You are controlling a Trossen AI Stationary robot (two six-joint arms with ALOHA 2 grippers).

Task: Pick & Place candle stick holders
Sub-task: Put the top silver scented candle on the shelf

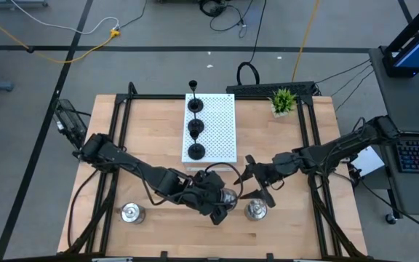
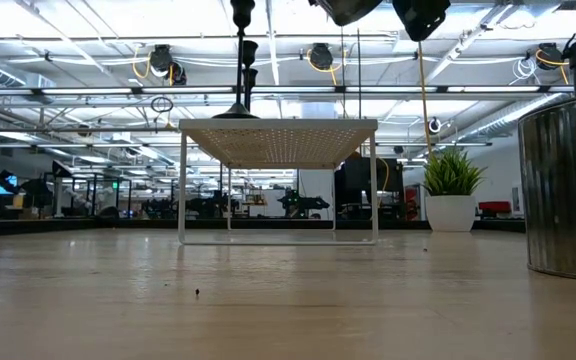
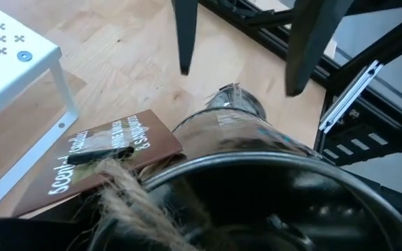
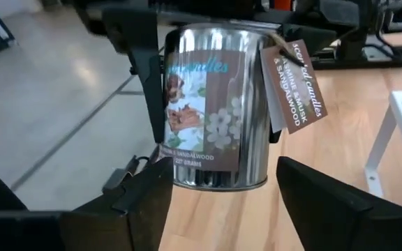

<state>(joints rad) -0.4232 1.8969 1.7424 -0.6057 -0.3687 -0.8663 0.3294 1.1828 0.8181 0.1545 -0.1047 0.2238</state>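
Wooden counter (image 1: pixel 151 138) seen from above, with a white board (image 1: pixel 220 127) at the back centre and a small plant (image 1: pixel 283 100) beside it. Three black holders (image 1: pixel 195 128) stand in a row along the board's left side, each upright on a round base. Three silver tins show along the near edge: one far left (image 1: pixel 131 212), well apart from both arms, one held up at centre (image 1: pixel 228 196), and one just to its right (image 1: pixel 256 211). The left tool (image 1: pixel 220 204) reaches in from the left and is clamped on the centre tin, holding it above the counter; its wrist view looks down into the tin's rim (image 3: pixel 257 174). The right tool (image 1: pixel 257 182) comes in from the right, its fingers (image 4: pixel 326 202) parted and empty, hanging near the tins, with the labelled centre tin (image 4: pixel 215 104) straight ahead and upright. The board lies behind both tools, and the left arm has already lifted the centre tin.
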